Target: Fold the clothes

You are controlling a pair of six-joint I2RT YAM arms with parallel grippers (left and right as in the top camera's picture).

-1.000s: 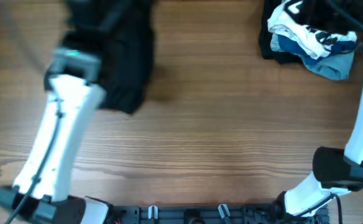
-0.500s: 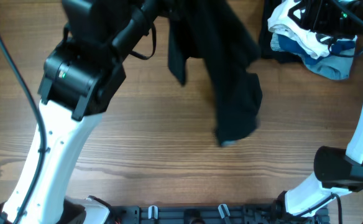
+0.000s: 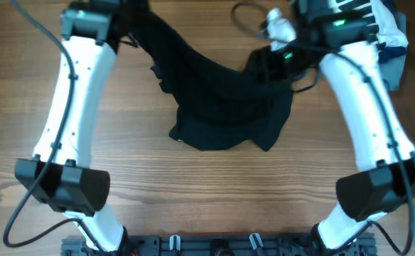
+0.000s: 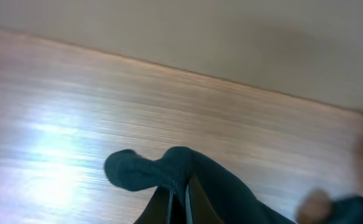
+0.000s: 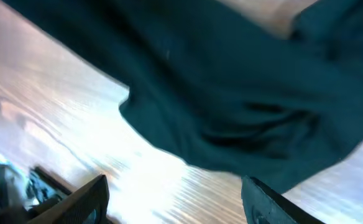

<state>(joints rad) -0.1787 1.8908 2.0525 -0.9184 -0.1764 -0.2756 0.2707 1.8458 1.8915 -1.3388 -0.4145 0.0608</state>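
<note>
Left hand (image 4: 180,191) is clamped on a bunched corner of the black garment (image 3: 229,107) at the far-left of the desk (image 3: 207,192). From there we see the cloth run rightward and sag in a crumpled swag, its lower edge on the wood at mid-desk, then rise toward our right hand (image 5: 173,182). That hand has its fingers wide apart, with cloth spread just beyond them; whether any fold touches a finger we cannot tell. So the long axis lies left to right between our two arms, and the free right end is nearer the right hand, which we judge should take it. Other clothes (image 3: 394,35) sit heaped at the far-right corner.
</note>
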